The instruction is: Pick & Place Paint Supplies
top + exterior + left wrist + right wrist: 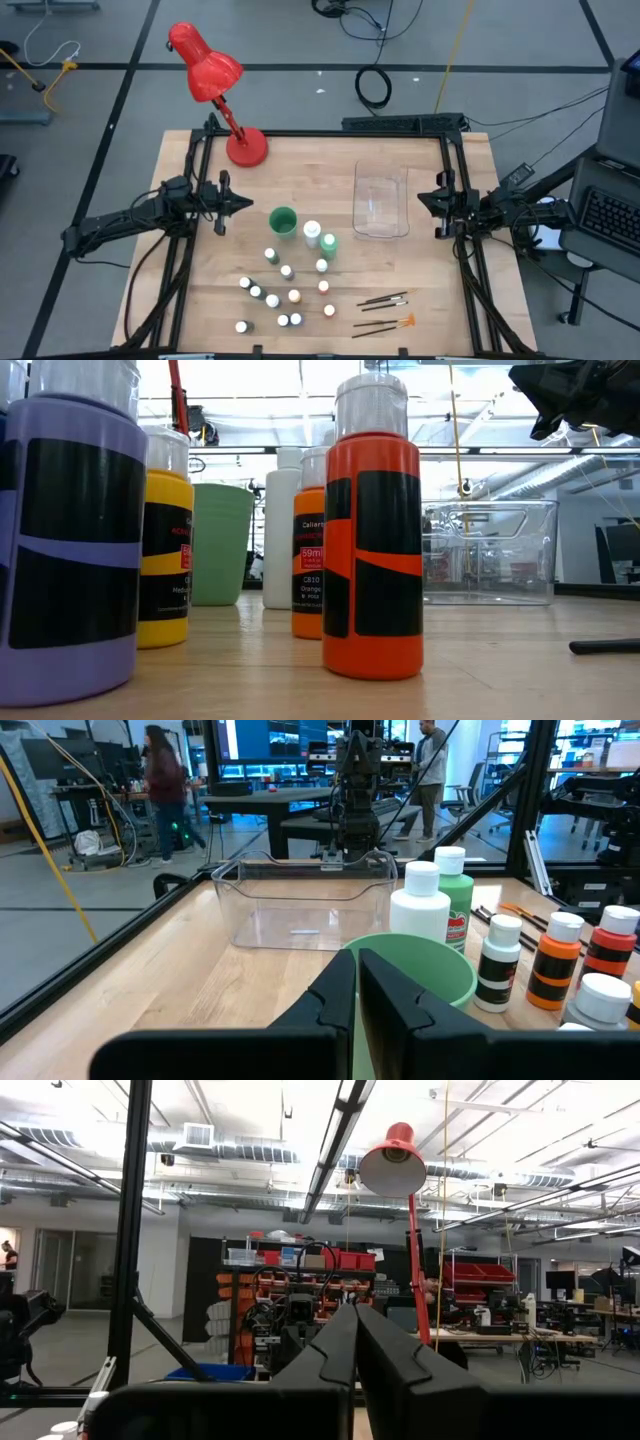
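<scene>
Two pincers are clenched on nothing: the left pincer (238, 203) hangs at the 9 o'clock side of the table (180, 300) and the right pincer (424, 199) at the 3 o'clock side, both well apart from the supplies. Judging from this, no step of picking is begun yet; all paint supplies lie on the wood. The small paint bottles (283, 292) stand scattered toward 6 o'clock, two taller white and green bottles (318, 238) stand near the middle, just beside the green cup (283, 221), and the paintbrushes (384, 310) lie together toward 5 o'clock. The clear plastic tray (381, 232) sits toward 2 o'clock, in front of the right pincer, and nothing is seen inside it; I judge it is the place where things should go, though the pictures do not say so. In the left wrist view the cup (440, 970) is directly ahead of the left arm's fingers (335, 995), with the bottles beyond it on one side. The next move, as I judge, asks one pincer to release, travel over a bottle or a brush, and descend; the bottles near the cup stand close together, so the fingers must enter carefully not to tip a neighbour. The red lamp (212, 80) stands at 11 o'clock, out of the way.
</scene>
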